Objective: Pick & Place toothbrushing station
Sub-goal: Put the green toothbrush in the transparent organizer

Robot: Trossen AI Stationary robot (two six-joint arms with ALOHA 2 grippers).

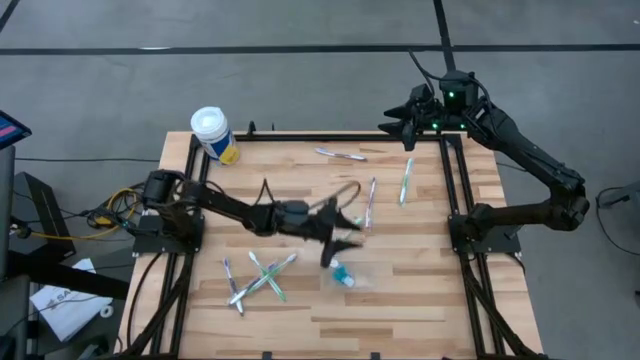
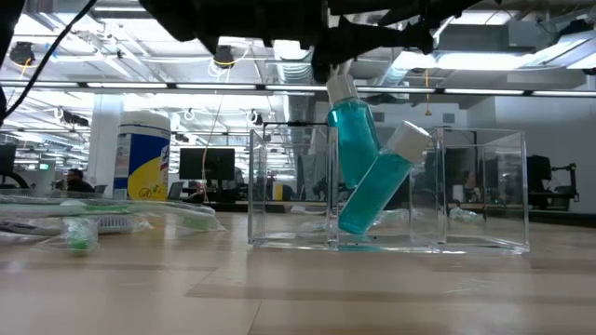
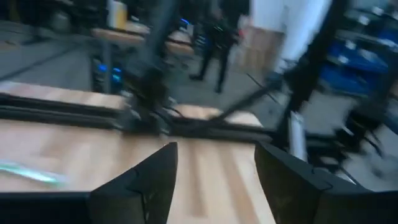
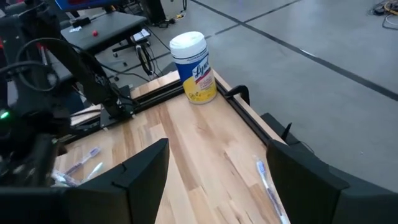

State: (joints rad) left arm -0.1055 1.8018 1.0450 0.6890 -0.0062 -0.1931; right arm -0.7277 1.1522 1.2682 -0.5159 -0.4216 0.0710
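The clear plastic cup [image 1: 352, 280] stands on the table near its middle. In the low view its clear walls [image 2: 475, 186] hold two teal-blue tubes: one stands nearly upright [image 2: 354, 140], and the other [image 2: 377, 181] leans against it. Thin green, purple and white toothbrushes lie loose on the table, several at the near left [image 1: 262, 278] and others toward the far side [image 1: 340, 154] [image 1: 405, 182] [image 1: 370, 200]. My left gripper [image 1: 352, 228] [image 3: 214, 180] is open and empty, just on the far side of the cup and above it. My right gripper [image 1: 395, 125] [image 4: 214, 186] is open and empty over the far right corner.
A white-capped canister with a yellow label [image 1: 212, 133] [image 4: 194, 68] stands at the table's far left corner. A black frame rail [image 1: 330, 137] runs along the table's far edge and down both sides. People stand in the room beyond the table in the left wrist view [image 3: 214, 43].
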